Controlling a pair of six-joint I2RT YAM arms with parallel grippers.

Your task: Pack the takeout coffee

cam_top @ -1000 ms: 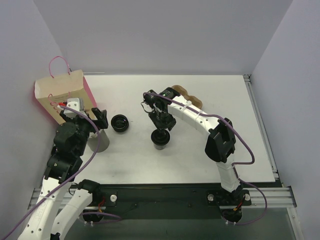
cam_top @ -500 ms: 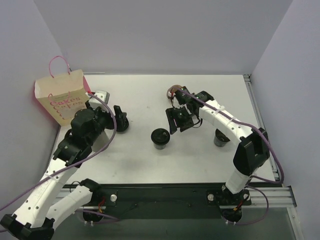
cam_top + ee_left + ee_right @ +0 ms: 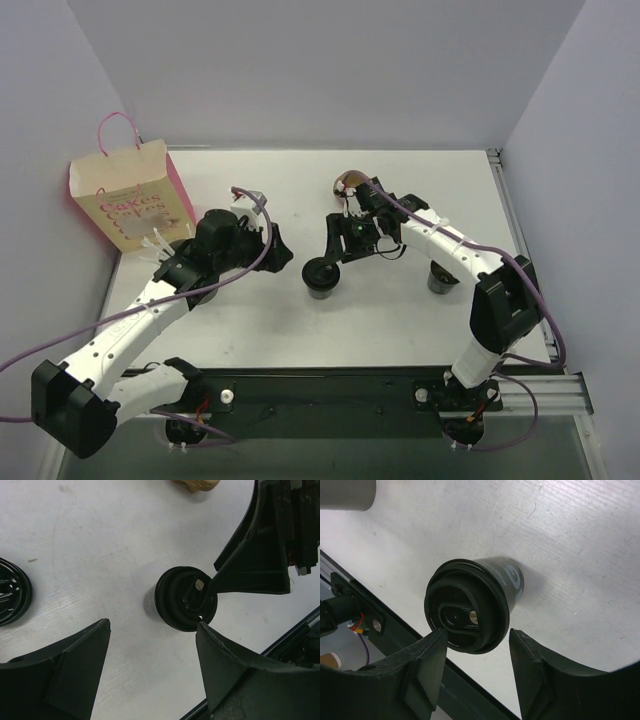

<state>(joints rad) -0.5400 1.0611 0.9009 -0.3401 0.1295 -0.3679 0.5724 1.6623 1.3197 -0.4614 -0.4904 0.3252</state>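
Right pincer [image 3: 477, 634] (jaws apart) hangs over takeout coffee [image 3: 492, 587].

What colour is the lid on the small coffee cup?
Black; the lid shows best in the right wrist view.

In the left wrist view, the black round thing [image 3: 11, 596] is cut off by the left edge and the brown lump [image 3: 197, 484] by the top. A finger [image 3: 250, 565] of the right arm [image 3: 440, 238] covers part of the coffee cup [image 3: 172, 600]. From above, that arm hides part of a grey cup [image 3: 437, 281]. The right wrist view clips a pale cup [image 3: 345, 492] at its top corner.
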